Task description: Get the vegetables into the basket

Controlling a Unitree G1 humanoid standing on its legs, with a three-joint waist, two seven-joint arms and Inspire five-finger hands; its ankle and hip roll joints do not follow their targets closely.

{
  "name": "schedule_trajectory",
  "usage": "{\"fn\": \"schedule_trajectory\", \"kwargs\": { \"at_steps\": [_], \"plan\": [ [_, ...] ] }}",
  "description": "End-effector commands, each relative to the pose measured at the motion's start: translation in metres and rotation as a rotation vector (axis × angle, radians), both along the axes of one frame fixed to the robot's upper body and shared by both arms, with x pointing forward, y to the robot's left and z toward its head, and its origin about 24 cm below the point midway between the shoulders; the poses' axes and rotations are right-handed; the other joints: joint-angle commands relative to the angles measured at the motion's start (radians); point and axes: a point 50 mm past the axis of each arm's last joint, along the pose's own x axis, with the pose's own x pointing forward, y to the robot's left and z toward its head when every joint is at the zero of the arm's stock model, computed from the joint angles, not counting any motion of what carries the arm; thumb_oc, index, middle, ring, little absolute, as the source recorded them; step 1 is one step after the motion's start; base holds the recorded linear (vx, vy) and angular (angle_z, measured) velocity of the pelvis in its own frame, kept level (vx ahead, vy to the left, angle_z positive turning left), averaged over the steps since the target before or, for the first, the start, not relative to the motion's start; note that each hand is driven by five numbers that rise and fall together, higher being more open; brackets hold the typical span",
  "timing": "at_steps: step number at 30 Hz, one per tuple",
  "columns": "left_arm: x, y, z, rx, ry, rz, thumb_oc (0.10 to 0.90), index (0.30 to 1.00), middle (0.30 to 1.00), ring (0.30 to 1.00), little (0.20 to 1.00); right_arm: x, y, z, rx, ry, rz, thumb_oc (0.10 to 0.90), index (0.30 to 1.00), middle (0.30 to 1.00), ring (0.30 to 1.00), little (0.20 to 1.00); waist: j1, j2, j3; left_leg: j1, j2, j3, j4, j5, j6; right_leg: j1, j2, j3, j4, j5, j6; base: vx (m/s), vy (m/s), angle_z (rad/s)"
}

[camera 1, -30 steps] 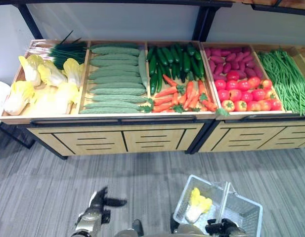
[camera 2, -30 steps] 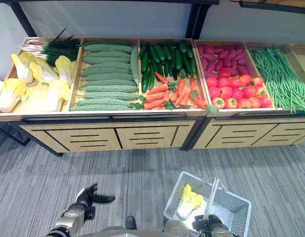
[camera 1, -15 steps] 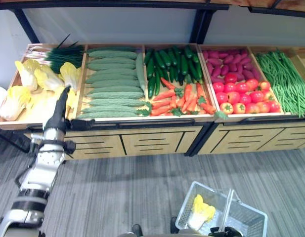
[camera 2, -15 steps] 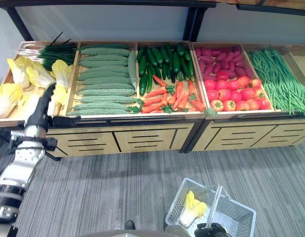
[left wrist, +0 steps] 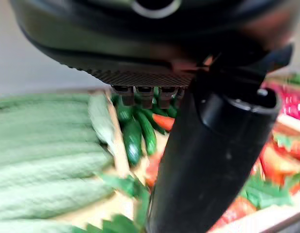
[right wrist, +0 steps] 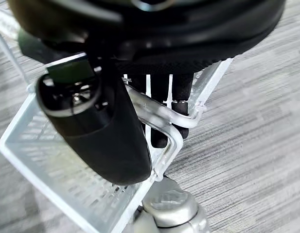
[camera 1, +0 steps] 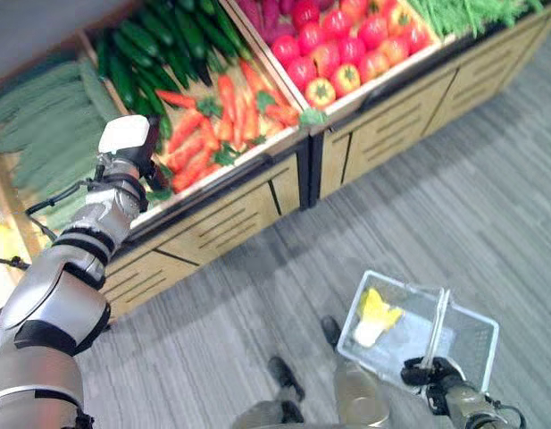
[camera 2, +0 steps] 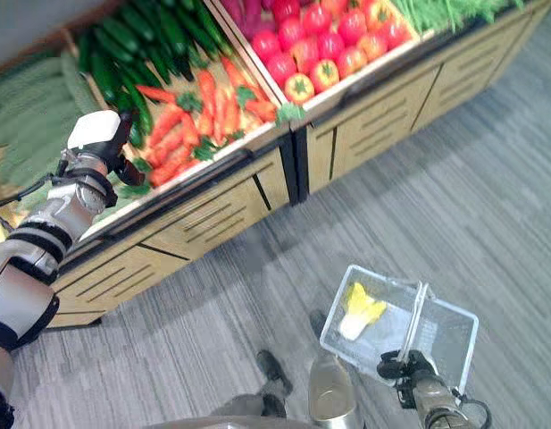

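Lying slantwise, carrots point(camera 1: 223, 107) near left hand point(camera 1: 132, 161).

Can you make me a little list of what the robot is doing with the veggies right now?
Left robot hand: over the carrots on the stand, holding nothing that I can see
Right robot hand: fingers curled round the basket's handle
Basket: held low over the grey floor
In basket: one yellow cabbage
Also on stand: cucumbers, tomatoes

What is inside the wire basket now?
The basket, held by the right hand on its handle, contains one yellow-white cabbage near one end. The rest looks bare; the part beneath the handle and hand is hidden.
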Motion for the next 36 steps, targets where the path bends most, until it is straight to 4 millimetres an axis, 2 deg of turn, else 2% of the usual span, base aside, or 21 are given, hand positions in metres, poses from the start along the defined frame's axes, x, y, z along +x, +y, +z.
{"fn": "schedule_trajectory", "kwargs": {
  "at_steps": [1,5,12,14,19,24,28,29,31,32,33,36],
  "plan": [
    [-0.007,0.026,0.080,-0.092,-0.285,0.102,0.900,1.000,1.000,1.000,1.000,-0.056,-0.010,-0.015,-0.033,0.189,-0.027,0.400,0.300,0.300,0.300,0.300,0.023,-0.037,-0.064,0.018,-0.013,-0.048,0.001,-0.068,-0.028,-0.009,-0.058,-0.042,-0.002,-0.040,0.071,0.08,-0.170,-0.43],
    [-0.010,0.039,0.087,-0.063,-0.264,0.171,0.900,1.000,1.000,1.000,1.000,-0.045,-0.010,-0.012,-0.033,0.142,-0.029,0.400,0.300,0.300,0.300,0.300,0.012,-0.015,-0.052,-0.022,0.002,-0.028,0.001,-0.058,-0.041,-0.053,-0.040,-0.025,-0.002,-0.033,0.063,0.11,-0.168,-0.21],
    [-0.019,0.060,0.082,-0.087,-0.222,0.267,0.900,1.000,1.000,1.000,1.000,-0.044,-0.007,-0.012,-0.020,0.117,-0.063,0.400,0.300,0.300,0.300,0.300,0.012,-0.010,-0.036,-0.068,0.011,-0.018,0.001,-0.046,-0.050,-0.099,-0.026,-0.016,-0.002,-0.024,0.057,0.05,-0.073,-0.07],
    [-0.020,0.064,0.072,-0.137,-0.189,0.295,0.900,1.000,1.000,1.000,1.000,-0.045,-0.004,-0.014,-0.007,0.120,-0.068,0.400,0.300,0.300,0.300,0.300,0.013,-0.015,-0.032,-0.069,0.014,-0.017,0.001,-0.044,-0.052,-0.101,-0.024,-0.018,-0.002,-0.024,0.055,0.02,-0.045,0.00],
    [-0.020,0.065,0.072,-0.164,-0.189,0.306,0.900,1.000,1.000,1.000,1.000,-0.047,0.000,-0.016,0.002,0.125,-0.048,0.400,0.300,0.300,0.300,0.300,0.017,-0.021,-0.032,-0.077,0.016,-0.023,0.001,-0.038,-0.055,-0.109,-0.023,-0.025,-0.002,-0.024,0.052,0.01,-0.016,0.00],
    [-0.021,0.067,0.070,-0.162,-0.171,0.317,0.900,1.000,1.000,1.000,1.000,-0.053,0.004,-0.019,0.014,0.132,-0.050,0.400,0.300,0.300,0.300,0.300,0.024,-0.040,-0.037,-0.111,0.018,-0.038,0.001,-0.026,-0.057,-0.135,-0.022,-0.042,-0.002,-0.015,0.051,-0.01,-0.014,0.02],
    [-0.018,0.063,0.069,-0.147,-0.160,0.300,0.900,1.000,1.000,1.000,1.000,-0.057,0.008,-0.022,0.026,0.137,-0.041,0.400,0.300,0.300,0.300,0.300,0.027,-0.054,-0.040,-0.123,0.019,-0.049,0.001,-0.022,-0.058,-0.145,-0.022,-0.050,-0.002,-0.015,0.049,0.00,-0.016,0.07],
    [-0.015,0.056,0.074,-0.142,-0.167,0.276,0.900,1.000,1.000,1.000,1.000,-0.058,0.010,-0.023,0.028,0.146,-0.031,0.400,0.300,0.300,0.300,0.300,0.030,-0.062,-0.040,-0.133,0.018,-0.057,0.001,-0.017,-0.057,-0.150,-0.022,-0.057,-0.002,-0.015,0.047,0.00,0.000,0.00],
    [-0.014,0.054,0.074,-0.133,-0.162,0.264,0.641,0.638,0.638,0.638,0.638,-0.058,0.011,-0.023,0.030,0.144,-0.031,0.400,0.300,0.300,0.300,0.300,0.030,-0.065,-0.040,-0.136,0.018,-0.060,0.001,-0.017,-0.057,-0.154,-0.021,-0.057,-0.002,-0.015,0.047,-0.01,0.001,0.06],
    [-0.013,0.053,0.076,-0.126,-0.166,0.260,0.573,0.542,0.542,0.542,0.542,-0.058,0.011,-0.023,0.030,0.146,-0.027,0.400,0.300,0.300,0.300,0.300,0.030,-0.067,-0.040,-0.140,0.018,-0.060,0.001,-0.016,-0.057,-0.157,-0.020,-0.057,-0.002,-0.014,0.047,0.00,0.007,0.07],
    [-0.013,0.052,0.078,-0.124,-0.169,0.257,0.400,0.300,0.300,0.300,0.300,-0.059,0.011,-0.023,0.030,0.147,-0.028,0.400,0.300,0.300,0.300,0.300,0.031,-0.069,-0.042,-0.143,0.018,-0.061,0.001,-0.015,-0.058,-0.160,-0.019,-0.058,-0.002,-0.015,0.047,0.00,0.002,0.05],
    [-0.012,0.050,0.077,-0.136,-0.176,0.247,0.400,0.300,0.300,0.300,0.300,-0.058,0.013,-0.024,0.032,0.143,-0.027,0.400,0.300,0.300,0.300,0.300,0.032,-0.077,-0.043,-0.152,0.019,-0.064,0.001,-0.013,-0.058,-0.166,-0.020,-0.062,-0.002,-0.014,0.045,0.00,0.000,0.00]
  ]
}}
